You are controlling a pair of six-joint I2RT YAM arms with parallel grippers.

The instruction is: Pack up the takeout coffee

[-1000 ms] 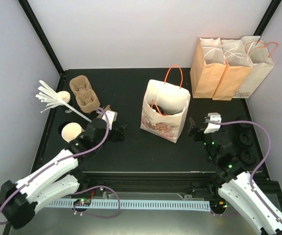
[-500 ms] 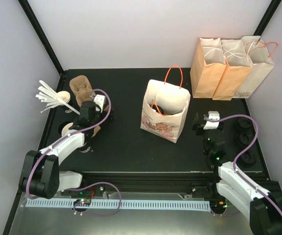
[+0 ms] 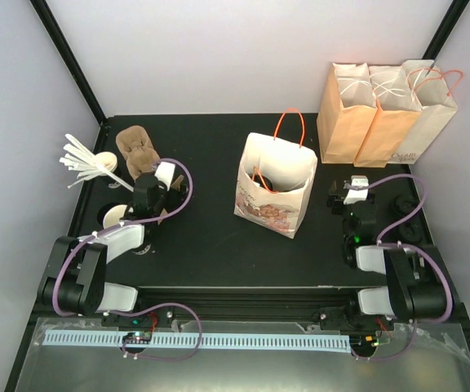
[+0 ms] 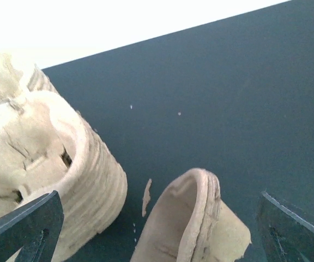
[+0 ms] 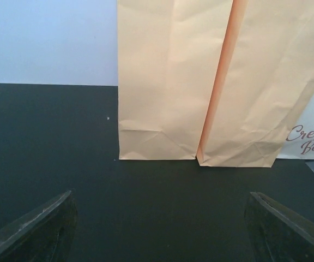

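The left arm (image 3: 117, 238) lies folded low, its left gripper (image 3: 163, 173) well left of the white paper bag (image 3: 274, 186), jaws spread wide. The right arm (image 3: 374, 257) folds likewise, its right gripper (image 3: 352, 193) right of the bag, jaws apart.

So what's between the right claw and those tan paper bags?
Only bare black table. The right wrist view shows nothing standing between the right claw and the tan bags.

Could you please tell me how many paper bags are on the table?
4. An open white bag stands mid-table. At the back right, side by side: one tan bag, a second tan bag, then a pale bag.
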